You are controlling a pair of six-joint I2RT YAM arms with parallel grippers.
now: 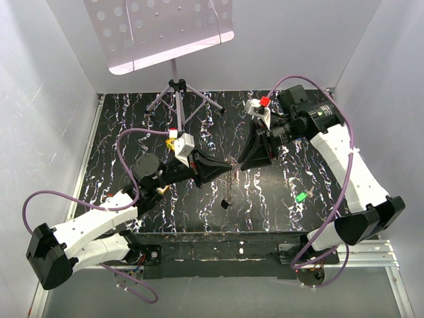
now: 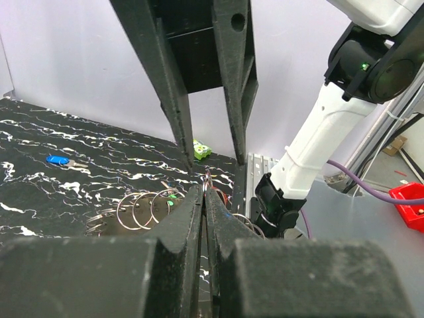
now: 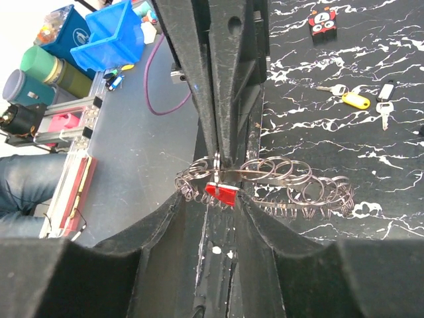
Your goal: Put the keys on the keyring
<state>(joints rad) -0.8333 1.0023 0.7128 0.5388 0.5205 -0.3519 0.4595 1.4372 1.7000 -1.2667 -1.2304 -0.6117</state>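
My left gripper (image 1: 224, 170) is shut on a thin metal keyring (image 3: 217, 161), held above the table's middle. A chain of wire rings (image 3: 291, 177) hangs from that ring. A red-headed key (image 3: 222, 192) hangs on the keyring, between the fingertips of my right gripper (image 3: 211, 193). The right jaws stand apart, open, with a gap on the key's left side. In the top view the right gripper (image 1: 243, 161) meets the left one tip to tip. A green key (image 1: 301, 197) lies on the table near the right arm. A blue key (image 2: 58, 159) lies further off.
A tripod stand (image 1: 175, 93) with a perforated white plate stands at the back. A yellow-tagged key (image 3: 354, 100) and a black-headed key (image 3: 385, 93) lie on the marbled table (image 1: 132, 119), with a red block (image 3: 322, 16) beyond. A small yellow-green block (image 2: 201, 150) is near the table's edge.
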